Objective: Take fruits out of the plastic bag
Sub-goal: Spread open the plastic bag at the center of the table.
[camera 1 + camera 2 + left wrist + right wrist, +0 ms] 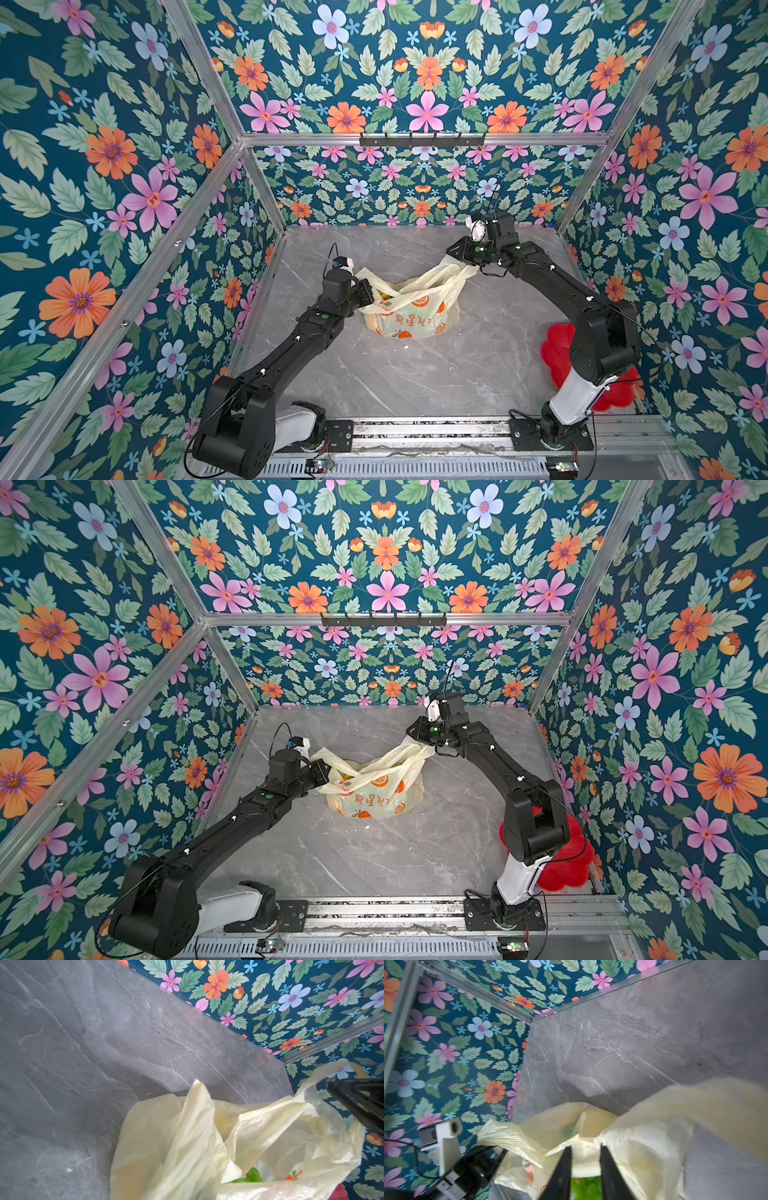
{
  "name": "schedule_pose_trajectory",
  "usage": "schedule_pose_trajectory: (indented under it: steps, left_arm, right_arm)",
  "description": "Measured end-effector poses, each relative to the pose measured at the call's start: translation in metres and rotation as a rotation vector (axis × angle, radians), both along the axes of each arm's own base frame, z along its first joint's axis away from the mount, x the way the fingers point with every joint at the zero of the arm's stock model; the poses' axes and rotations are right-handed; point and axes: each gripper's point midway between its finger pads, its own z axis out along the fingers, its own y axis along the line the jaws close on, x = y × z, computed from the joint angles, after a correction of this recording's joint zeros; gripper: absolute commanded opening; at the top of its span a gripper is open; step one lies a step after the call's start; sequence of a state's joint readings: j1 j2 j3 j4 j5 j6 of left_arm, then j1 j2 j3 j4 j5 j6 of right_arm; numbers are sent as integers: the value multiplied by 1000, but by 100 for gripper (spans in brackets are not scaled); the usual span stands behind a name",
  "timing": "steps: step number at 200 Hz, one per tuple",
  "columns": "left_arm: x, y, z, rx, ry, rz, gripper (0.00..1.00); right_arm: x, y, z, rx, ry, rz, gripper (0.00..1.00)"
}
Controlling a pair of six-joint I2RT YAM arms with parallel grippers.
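Note:
The plastic bag, pale yellow with printed orange slices, sits mid-table with its mouth pulled wide between my two grippers. My left gripper is shut on the bag's left rim; in the left wrist view plastic covers its fingers. My right gripper is at the raised right handle, jaws apart, with plastic lying between and behind them. The loose handle looks blurred. Of the fruits, green and yellow ones show inside the bag.
A red flower-shaped plate lies at the right front, partly under the right arm. The grey marble table is walled in by floral panels on three sides. A hook rail hangs on the back wall.

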State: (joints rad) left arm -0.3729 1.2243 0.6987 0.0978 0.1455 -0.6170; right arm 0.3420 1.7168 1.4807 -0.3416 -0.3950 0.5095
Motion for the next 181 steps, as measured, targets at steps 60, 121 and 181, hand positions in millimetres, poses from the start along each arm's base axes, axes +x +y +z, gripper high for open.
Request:
schedule_pose_trajectory:
  steps: [60, 121, 181]
  left_arm:
    - [-22, -20, -4, 43, -21, -31, 0]
    - [-34, -29, -3, 65, -48, -44, 0]
    - [-35, -21, -8, 83, -55, -13, 0]
  right_arm:
    - [-39, -7, -19, -341, 26, -45, 66]
    - [-60, -9, -65, -473, 131, -10, 80]
    - [-70, 4, -106, -464, 241, 43, 73]
